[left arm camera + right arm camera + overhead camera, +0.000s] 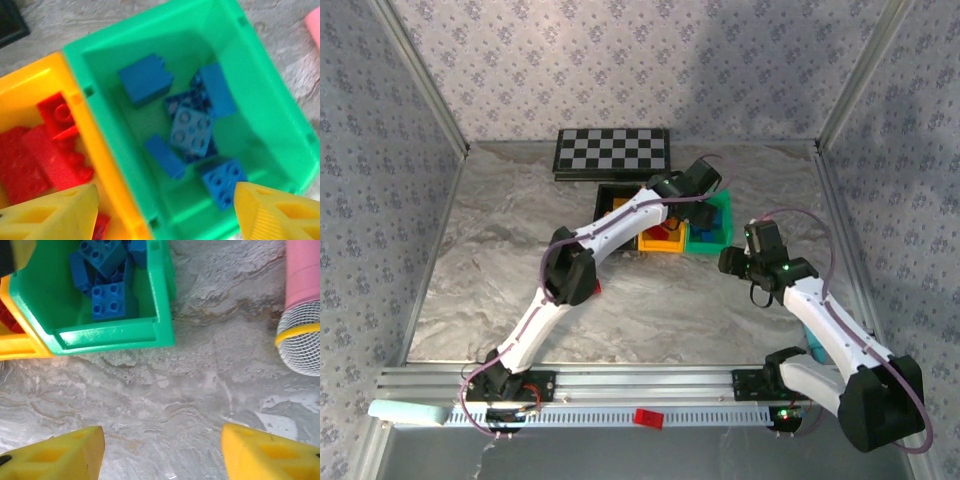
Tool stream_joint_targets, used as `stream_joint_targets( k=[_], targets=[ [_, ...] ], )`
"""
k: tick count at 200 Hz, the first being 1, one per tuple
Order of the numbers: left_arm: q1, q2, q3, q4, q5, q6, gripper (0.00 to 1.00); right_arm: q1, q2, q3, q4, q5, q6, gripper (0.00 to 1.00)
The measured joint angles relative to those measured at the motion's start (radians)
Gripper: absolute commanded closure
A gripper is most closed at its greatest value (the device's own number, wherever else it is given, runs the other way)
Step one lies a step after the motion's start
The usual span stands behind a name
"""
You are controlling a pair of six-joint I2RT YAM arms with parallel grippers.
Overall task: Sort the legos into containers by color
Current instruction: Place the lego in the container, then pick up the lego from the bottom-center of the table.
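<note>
Your left wrist view looks straight down into the green bin (280, 100), where smooth, studded blue legos (145, 80) lie heaped. The left gripper (165, 220) hangs above it, yellow fingers apart and gripping nothing. Red legos (45, 155) sit in the yellow bin (30, 85) touching it. Your right wrist view adds a pink microphone (302, 275) with a wire-mesh head on the grey marbled table (175, 390); the right gripper (160, 455) is spread above that table. From above, you see a checkered board (612, 152) and patterned walls (620, 60).
</note>
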State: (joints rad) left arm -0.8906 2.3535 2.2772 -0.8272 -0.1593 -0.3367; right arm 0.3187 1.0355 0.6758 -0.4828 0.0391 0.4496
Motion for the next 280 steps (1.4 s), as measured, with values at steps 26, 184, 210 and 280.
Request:
stream_joint_targets(
  k=[26,184,210,280],
  targets=[
    [0.013,-0.169,-0.208,0.044,-0.014,0.003,0.29,0.051,0.039,0.002,0.001,-0.002,0.008,0.35],
    [0.362,-0.935,-1.332,0.223,-0.080,-0.172,0.30,0.480,0.416,0.240,0.098,-0.035,-0.020,0.30],
    [0.455,-0.999,-1.403,0.240,-0.034,-0.190,0.30,0.590,0.613,0.425,0.115,-0.071,-0.093,0.22],
    [0.589,-1.156,-1.516,0.256,0.059,-0.200,0.30,0.682,1.022,0.921,0.023,-0.179,-0.377,0.16]
  ],
)
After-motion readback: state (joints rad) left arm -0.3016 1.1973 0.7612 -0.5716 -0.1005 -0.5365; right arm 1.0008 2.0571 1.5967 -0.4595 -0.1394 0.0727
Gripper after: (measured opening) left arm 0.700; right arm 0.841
